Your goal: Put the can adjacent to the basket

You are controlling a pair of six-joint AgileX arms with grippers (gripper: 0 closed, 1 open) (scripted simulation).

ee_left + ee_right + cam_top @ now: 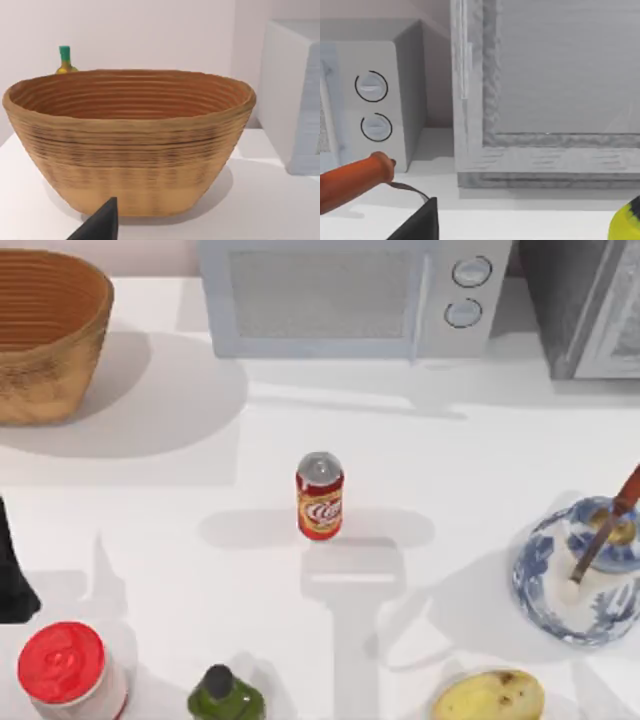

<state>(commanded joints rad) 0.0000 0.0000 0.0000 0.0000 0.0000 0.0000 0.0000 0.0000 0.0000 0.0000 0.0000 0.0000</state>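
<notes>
Can (319, 497) stands upright at table centre, long axis vertical, silver top up, script logo facing the near edge. Bare white table (200, 540) surrounds it on all sides. Basket (45, 335) sits at far left corner, well apart from the can; woven wicker, round, ribbed inside. Microwave (350, 295) behind. Left gripper (102, 225) faces the basket wall; right gripper (422, 222) near the microwave. Cannot tell whether either gripper's fingers are open or closed.

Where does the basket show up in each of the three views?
Top view: the basket stands at the far-left corner of the table, apart from the can.
Left wrist view: it spans the middle, upright.
Right wrist view: not in it.
Shared landmark: the microwave, with its dials in the right wrist view.
</notes>
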